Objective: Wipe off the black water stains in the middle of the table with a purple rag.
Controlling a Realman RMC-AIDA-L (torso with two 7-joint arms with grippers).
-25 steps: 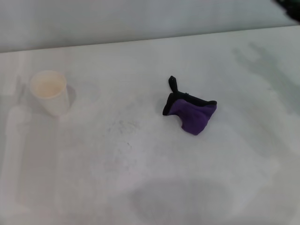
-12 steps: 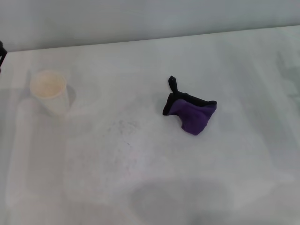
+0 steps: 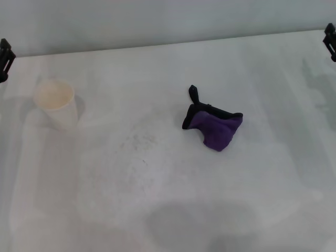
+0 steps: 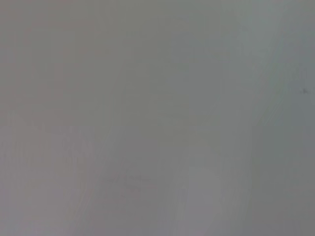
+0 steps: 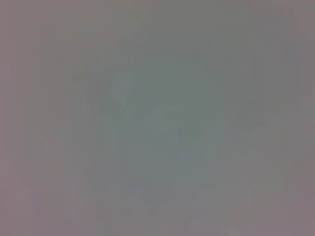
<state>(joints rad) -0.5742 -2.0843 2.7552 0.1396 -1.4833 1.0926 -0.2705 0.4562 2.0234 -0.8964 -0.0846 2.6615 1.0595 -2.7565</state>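
Grippers are barely in the shot: the left gripper (image 3: pixel 4 52) pokes in at the far left edge past the paper cup (image 3: pixel 55 103) and the right gripper (image 3: pixel 330 41) at the far right corner, both well away from everything with nothing in them, and honestly I can't tell how far open either is; a second ago the right one was only a dark sliver in that corner and the left wasn't visible at all, so my guess is both arms are only just arriving.

The purple rag (image 3: pixel 214 127) sits crumpled and untouched near the middle of the table (image 3: pixel 252 199), its long axis running roughly left to right and its black loop tab pointing toward the far edge. The black water stains (image 3: pixel 139 140) look like faint dark specks on its left, near but apart, and they read as mostly wiped already.
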